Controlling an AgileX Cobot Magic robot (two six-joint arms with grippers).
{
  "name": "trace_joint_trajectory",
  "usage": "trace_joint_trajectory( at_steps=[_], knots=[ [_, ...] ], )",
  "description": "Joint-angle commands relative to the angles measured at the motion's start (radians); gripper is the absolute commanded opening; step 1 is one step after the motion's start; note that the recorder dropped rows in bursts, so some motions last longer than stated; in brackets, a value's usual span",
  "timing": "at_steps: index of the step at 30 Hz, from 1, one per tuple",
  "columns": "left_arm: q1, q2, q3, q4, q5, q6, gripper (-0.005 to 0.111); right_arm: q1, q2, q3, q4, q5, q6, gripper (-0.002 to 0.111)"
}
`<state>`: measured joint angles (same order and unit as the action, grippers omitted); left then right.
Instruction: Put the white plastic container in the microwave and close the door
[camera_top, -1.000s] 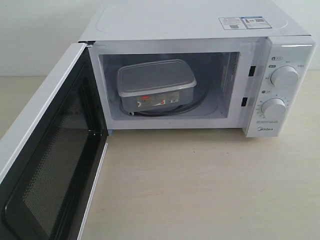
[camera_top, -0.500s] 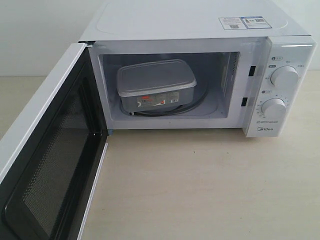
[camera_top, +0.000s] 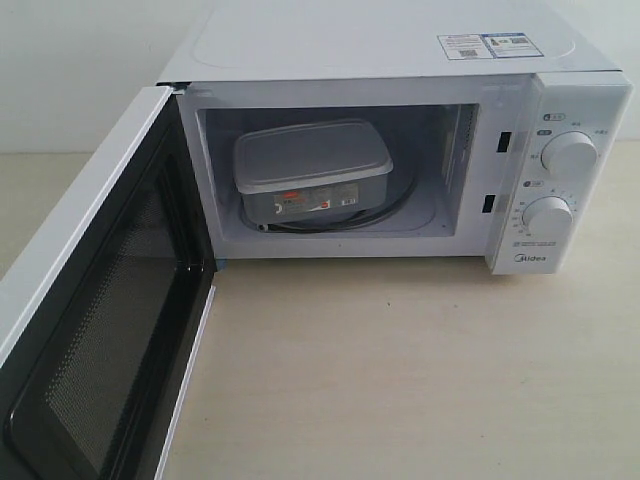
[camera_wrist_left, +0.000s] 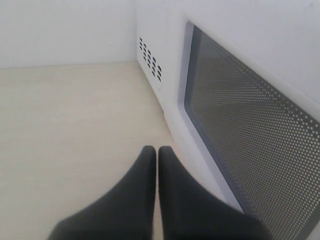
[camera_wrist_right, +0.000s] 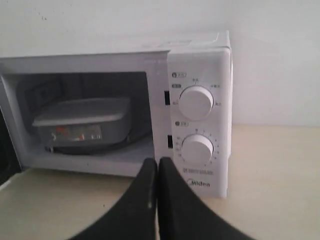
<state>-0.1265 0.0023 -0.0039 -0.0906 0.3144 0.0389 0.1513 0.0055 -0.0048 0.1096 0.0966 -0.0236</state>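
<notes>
Since earlier frame we see only right gripper moved, coming lower.

Exterior: container (camera_top: 312, 170) sits inside microwave (camera_top: 400, 40), label facing out. Door (camera_top: 100, 330) hangs wide open, so we judge only closing remains.

Left wrist: left gripper (camera_wrist_left: 156, 150) pinched together, empty, just beside door's outer face, likely placed to push.

Right wrist: right gripper (camera_wrist_right: 158, 161) likewise closed, empty, hanging back before microwave front, we judge to leave door's swing free.

Open door (camera_top: 100, 330) bars left side; microwave (camera_top: 350, 45) front apparently free.

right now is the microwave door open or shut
Open: the door stands wide, and the white plastic container shows inside the microwave.
</notes>
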Motion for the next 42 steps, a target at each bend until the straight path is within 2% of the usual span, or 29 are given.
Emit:
trace_joint_trajectory(
  at_steps=[1,9,21,26,42],
  knots=[
    [0.003,-0.002,0.004,0.001,-0.001,-0.009,0.004,-0.002,-0.006,0.005,-0.053,0.110,-0.001,0.000],
    [0.003,-0.002,0.004,0.001,-0.001,-0.009,0.004,-0.002,-0.006,0.005,-0.089,0.259,-0.001,0.000],
    [0.003,-0.002,0.004,0.001,-0.001,-0.009,0.004,-0.002,-0.006,0.005,-0.089,0.255,-0.001,0.000],
    [0.003,-0.002,0.004,0.001,-0.001,-0.009,0.004,-0.062,-0.006,0.005,-0.089,0.255,-0.001,0.000],
    [0.003,-0.002,0.004,0.001,-0.001,-0.009,0.004,-0.062,-0.006,0.005,-0.089,0.253,-0.001,0.000]
  ],
)
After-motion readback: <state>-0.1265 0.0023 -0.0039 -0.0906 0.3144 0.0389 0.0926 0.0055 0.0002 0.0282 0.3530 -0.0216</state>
